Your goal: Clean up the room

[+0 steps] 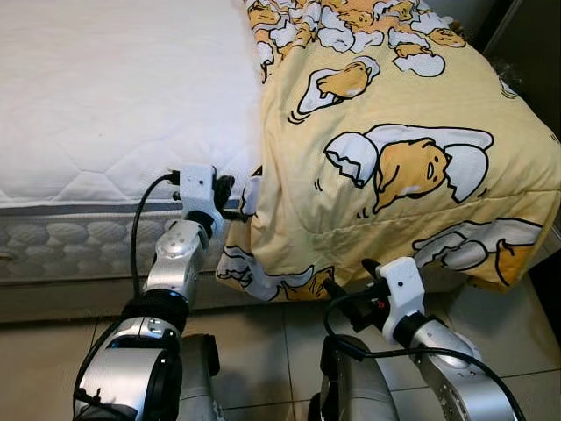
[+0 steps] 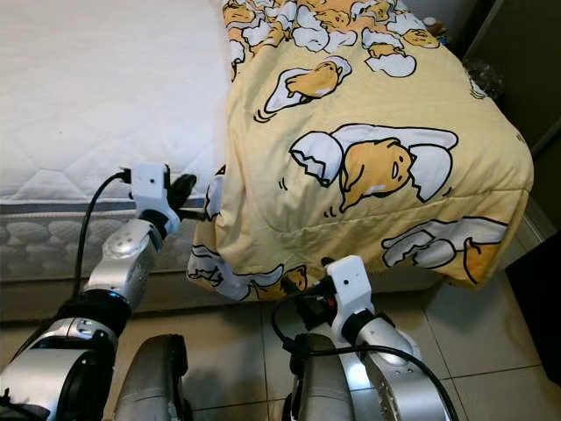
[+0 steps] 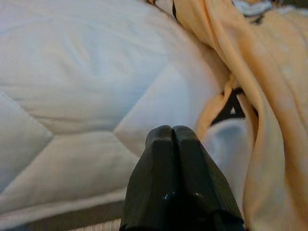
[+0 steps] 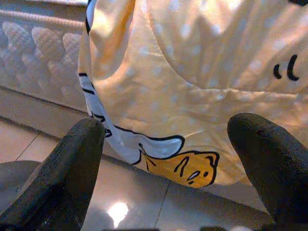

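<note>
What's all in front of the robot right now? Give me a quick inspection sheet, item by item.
Surface: white quilted mattress, left part bare.
Job's things: yellow cartoon-print blanket covers the bed's right side and hangs over the edge toward the floor.
Clutter: nothing seen.
Grippers: left gripper shut, at the mattress edge beside the blanket; right gripper open, facing the hanging blanket hem.
Cables: black cable along the left arm, another at the right wrist.
Surroundings: tiled floor; dark furniture far right.
</note>
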